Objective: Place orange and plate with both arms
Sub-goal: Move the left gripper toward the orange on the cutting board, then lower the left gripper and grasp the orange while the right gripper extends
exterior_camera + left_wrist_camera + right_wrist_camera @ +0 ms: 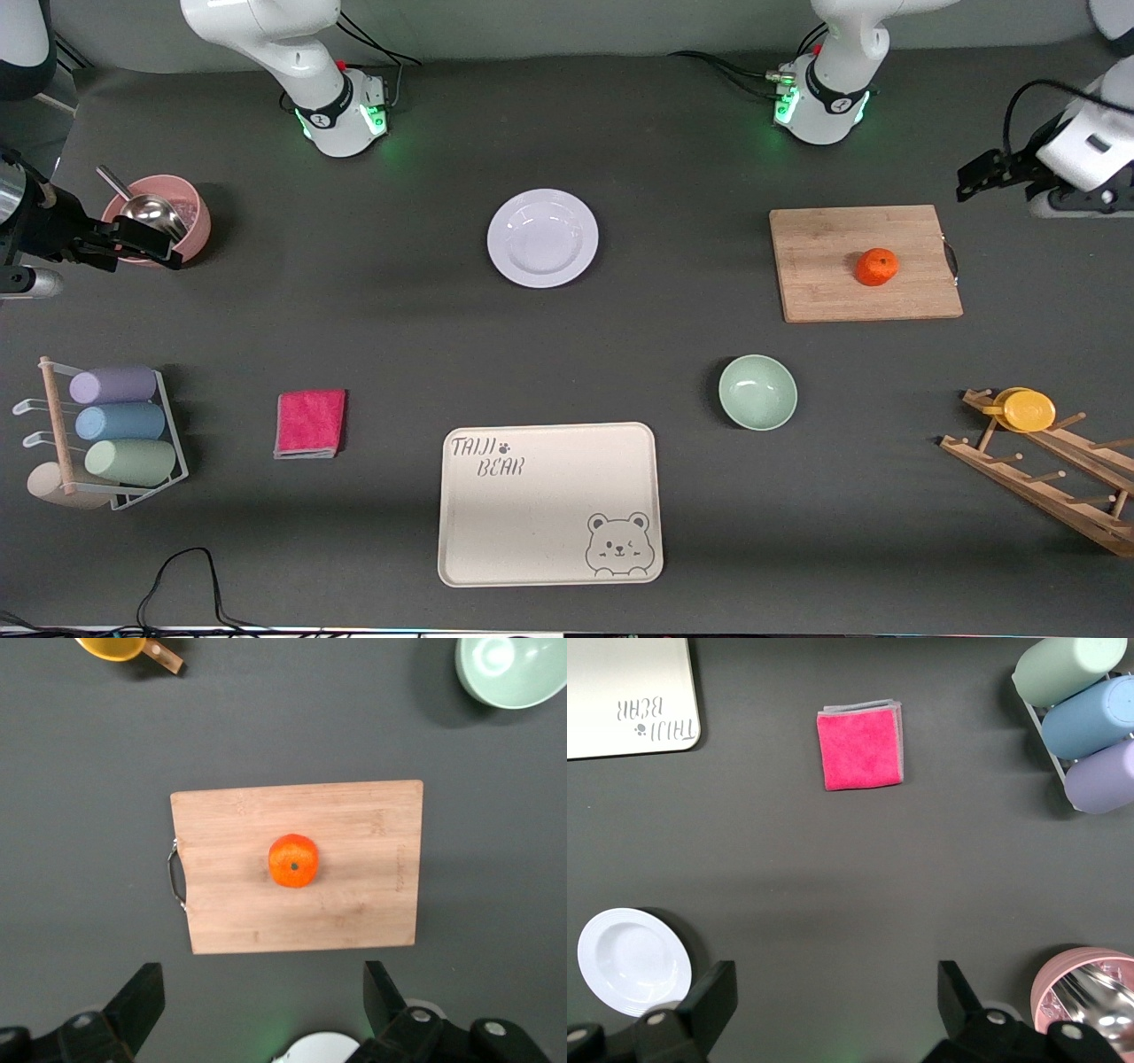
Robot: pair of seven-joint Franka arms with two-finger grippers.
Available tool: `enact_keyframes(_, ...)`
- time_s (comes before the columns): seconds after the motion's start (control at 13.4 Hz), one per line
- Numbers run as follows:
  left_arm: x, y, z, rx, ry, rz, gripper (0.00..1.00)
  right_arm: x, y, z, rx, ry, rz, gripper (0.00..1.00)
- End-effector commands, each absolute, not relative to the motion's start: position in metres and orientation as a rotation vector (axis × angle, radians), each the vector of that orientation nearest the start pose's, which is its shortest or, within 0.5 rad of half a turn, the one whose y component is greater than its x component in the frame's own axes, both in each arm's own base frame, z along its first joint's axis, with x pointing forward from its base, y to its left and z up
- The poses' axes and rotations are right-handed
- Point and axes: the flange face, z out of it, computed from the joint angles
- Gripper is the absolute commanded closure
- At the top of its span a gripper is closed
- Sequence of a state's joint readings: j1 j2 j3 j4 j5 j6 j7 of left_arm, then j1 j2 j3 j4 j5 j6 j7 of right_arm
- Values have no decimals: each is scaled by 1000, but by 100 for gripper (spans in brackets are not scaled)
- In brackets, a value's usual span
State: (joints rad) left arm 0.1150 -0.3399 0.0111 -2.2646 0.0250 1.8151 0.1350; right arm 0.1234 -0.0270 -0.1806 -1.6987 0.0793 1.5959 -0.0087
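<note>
On the wooden cutting board point(864, 263) at the round pale lavender-white plate's point(542, 237) three o'clock sits the small bright orange point(876, 267); left gripper point(260, 1007) and right gripper point(834, 1003) both gape wide.

**Operator:** Report arm posture.

**Technician:** Both arms rise from green-lit bases and are raised high, each wrist camera facing straight down at the table. The left arm point(842, 53) carries the left gripper point(261, 1010) in the air at its own end of the table. The right arm point(283, 44) carries the right gripper point(833, 1010) in the air at the other end.

**Operator:** Finger state?

**Technician:** Both grippers have their fingers spread wide, with nothing between them. Neither gripper touches anything.
</note>
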Motion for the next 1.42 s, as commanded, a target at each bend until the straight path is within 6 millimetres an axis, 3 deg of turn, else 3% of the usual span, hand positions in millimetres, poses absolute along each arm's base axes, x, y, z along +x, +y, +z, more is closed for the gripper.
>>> enact_keyframes(0.0, 433, 60, 440, -3120, 54, 152, 0, 552, -22, 579, -3083, 99, 143, 0)
enact_keyframes(0.37, 418, 56, 341, -3122, 70, 101, 0, 559, -22, 582, -3155, 60, 119, 0)
enact_keyframes(0.52, 407, 52, 308, -3122, 77, 62, 0, 573, -13, 596, -3166, 60, 72, 0)
enact_keyframes(0.67, 403, 50, 278, -3123, 88, 40, 0, 577, -3, 595, -3164, 38, 68, 0)
enact_keyframes(0.97, 403, 50, 240, -3127, 87, 46, 0, 600, 37, 593, -3128, -35, 45, 0)
enact_keyframes(1.34, 400, 50, 215, -3131, 88, 87, 0, 615, 53, 561, -3002, 107, 118, 0)
